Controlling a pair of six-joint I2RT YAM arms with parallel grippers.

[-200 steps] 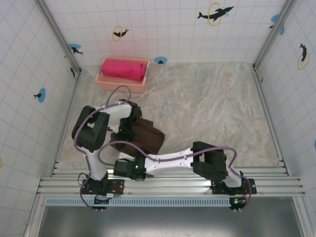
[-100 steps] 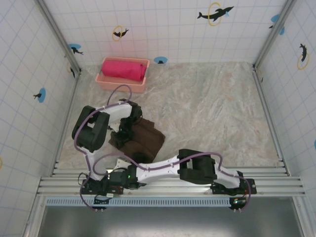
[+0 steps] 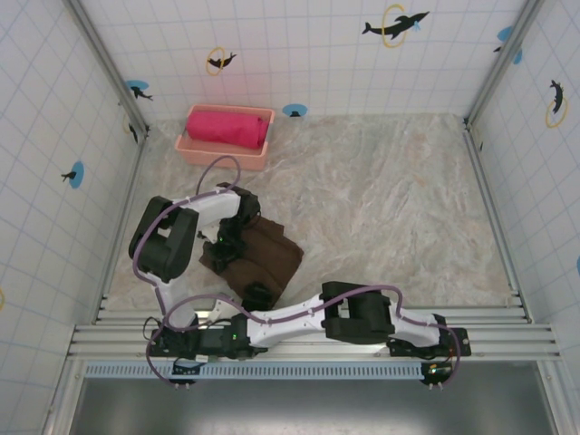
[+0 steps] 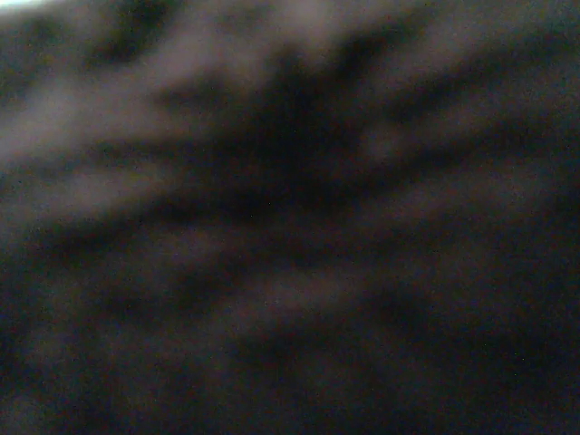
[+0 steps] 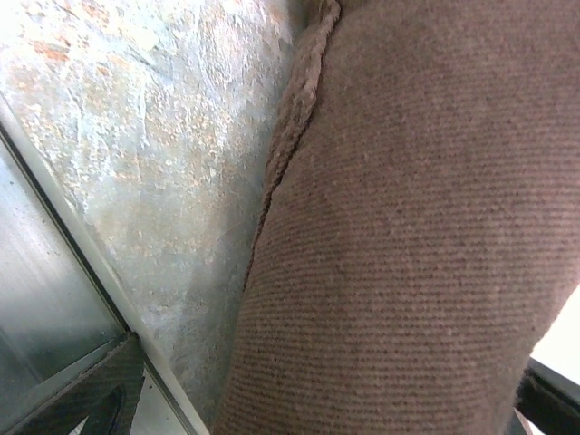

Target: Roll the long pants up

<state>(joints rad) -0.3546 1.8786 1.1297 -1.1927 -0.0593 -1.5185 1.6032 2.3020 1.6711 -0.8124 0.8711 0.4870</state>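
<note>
Top external view showed the long pants (image 3: 263,258) as a compact dark brown bundle in the near left part of the table (image 3: 390,208). The near edge of the bundle came close to the front rail (image 3: 317,349). On its left side, the elbow of the left arm (image 3: 163,240) stood between the cloth and the left wall (image 3: 54,181), so there was little room there.

The left gripper (image 3: 230,240) was pressed down on the left part of the bundle, with its tips hidden under the wrist. In the left wrist view the cloth was a dark blur very close to the lens, so I cannot tell if this gripper was together or apart.

The right arm (image 3: 299,315) lay low along the front rail and reached to the left. In the right wrist view the right gripper (image 5: 326,403) had its fingers (image 5: 104,399) far apart, at the two lower corners, and the brown cloth spread across in front of them. I could not tell if they touched it. A thick hem (image 5: 294,109) marked the cloth's edge; beside it were a strip of table and then the rail.

To the right of the bundle and beyond it, the marbled surface lay open up to the right wall (image 3: 535,181). The pink basket (image 3: 225,161) with the pink rolled cloth (image 3: 228,127) sat in the far left corner, well apart from the pants.
</note>
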